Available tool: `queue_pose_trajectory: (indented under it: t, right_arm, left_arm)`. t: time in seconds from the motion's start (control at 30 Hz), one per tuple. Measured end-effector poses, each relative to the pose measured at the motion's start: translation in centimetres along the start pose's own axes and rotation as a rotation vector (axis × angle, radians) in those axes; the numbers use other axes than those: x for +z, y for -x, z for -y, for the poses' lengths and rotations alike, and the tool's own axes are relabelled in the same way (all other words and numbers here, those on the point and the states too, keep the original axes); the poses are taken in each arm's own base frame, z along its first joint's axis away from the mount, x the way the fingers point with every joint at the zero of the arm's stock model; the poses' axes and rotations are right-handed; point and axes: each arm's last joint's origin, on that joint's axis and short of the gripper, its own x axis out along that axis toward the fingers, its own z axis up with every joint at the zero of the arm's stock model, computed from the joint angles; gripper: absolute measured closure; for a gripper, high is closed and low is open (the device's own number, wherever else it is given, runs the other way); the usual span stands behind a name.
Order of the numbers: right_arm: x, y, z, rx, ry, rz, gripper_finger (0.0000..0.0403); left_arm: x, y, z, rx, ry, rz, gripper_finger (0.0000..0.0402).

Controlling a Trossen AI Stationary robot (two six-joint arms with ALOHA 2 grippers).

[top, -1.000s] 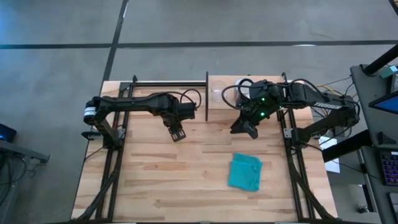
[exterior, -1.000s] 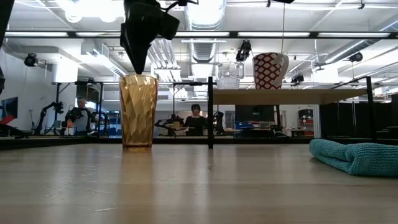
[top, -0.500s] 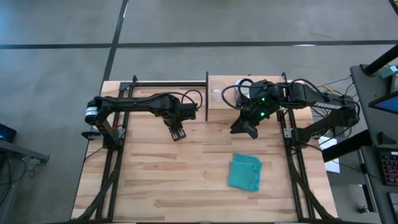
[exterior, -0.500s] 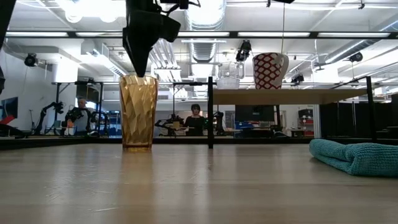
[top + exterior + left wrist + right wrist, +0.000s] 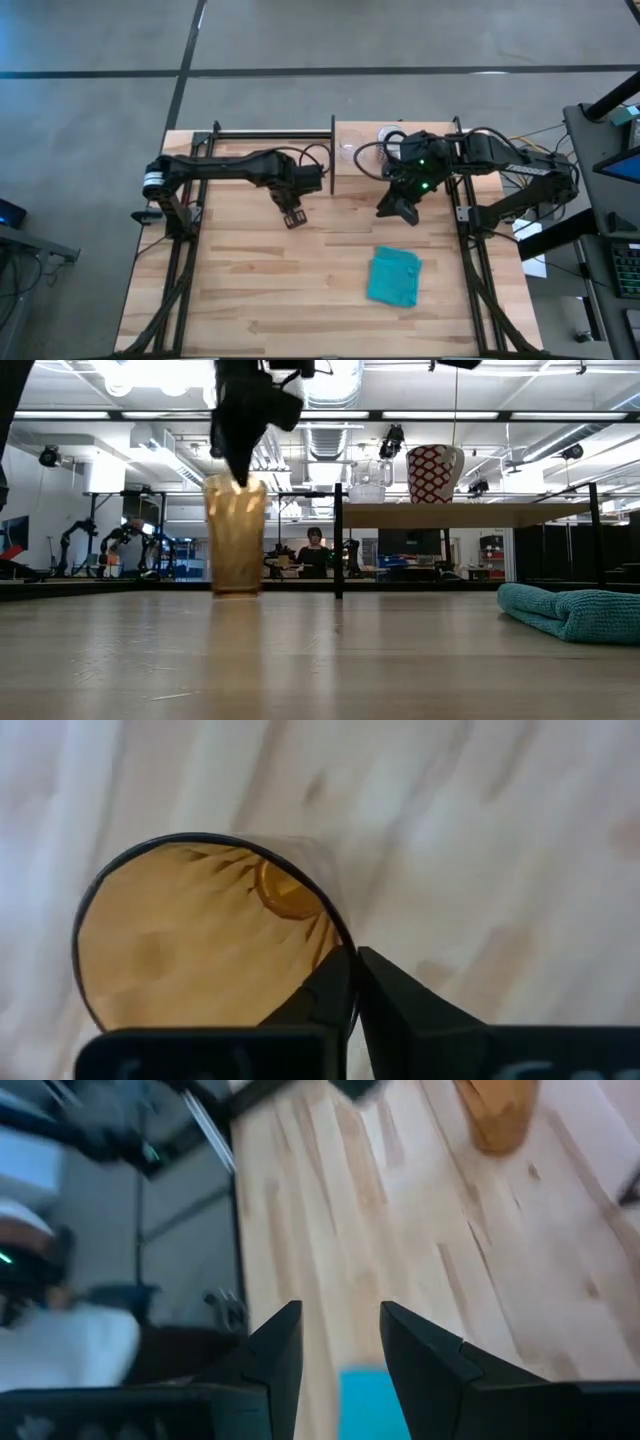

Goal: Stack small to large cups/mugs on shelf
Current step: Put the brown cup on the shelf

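The amber tumbler [image 5: 236, 535] stands upright on the left half of the table, and my left gripper [image 5: 243, 455] is shut on its rim from above. In the left wrist view I look down into the tumbler [image 5: 200, 940]. The speckled white mug [image 5: 433, 473] and the small clear glass cup [image 5: 368, 485] stand on the shelf [image 5: 470, 514] at the far right. My right gripper [image 5: 400, 210] hovers open in front of the shelf [image 5: 350, 178], holding nothing. My left gripper pinches the tumbler's rim [image 5: 340, 942], with one finger inside the cup and one outside. The fingers [image 5: 400, 1005] come from above, pointing down. The tumbler hangs upright below them. I cannot tell whether its base [image 5: 236, 590] still touches the table.
A teal cloth [image 5: 394, 275] lies crumpled on the near right of the table, also low in the low view [image 5: 570, 612]. The shelf's black posts [image 5: 338, 540] stand between the tumbler and the shelf's underside. People stand in the room behind.
My left gripper has shut on the tumbler's rim and gone toward the table's right edge. The tumbler has moved right with it, staying upright.
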Motion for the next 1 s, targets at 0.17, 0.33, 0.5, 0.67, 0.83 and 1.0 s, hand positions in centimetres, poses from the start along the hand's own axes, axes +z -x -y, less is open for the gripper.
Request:
queue_pose_trajectory:
  t: [0.17, 0.33, 0.5, 0.67, 0.83, 1.0]
  right_arm:
    - [-1.5, 0.4, 0.5, -0.057, 0.029, -0.126, 0.0273]
    - [-1.9, 0.9, 0.7, -0.091, 0.185, -0.146, 0.0273]
    - [-1.9, 0.9, 0.8, -0.102, 0.428, -0.150, 0.0273]
    - [-1.6, 0.6, 0.8, -0.101, 0.583, -0.146, 0.0273]
    - [-0.3, -0.7, 0.7, -0.078, 0.687, -0.080, 0.0273]
    - [0.5, -3.3, 1.4, -0.082, 0.724, -0.137, 0.0270]
  left_arm:
    - [1.5, 1.8, 1.5, -0.164, -0.018, 0.169, 0.0400]
    - [2.6, 3.0, 4.3, -0.335, -0.169, 0.348, 0.0401]
    - [1.8, 3.0, 7.6, -0.367, -0.517, 0.422, 0.0401]
    - [1.7, 2.7, 7.9, -0.335, -0.654, 0.448, 0.0401]
    - [2.6, 3.0, 6.8, -0.321, -0.640, 0.489, 0.0401]
    - [2.8, 3.1, 6.7, -0.318, -0.634, 0.511, 0.0401]
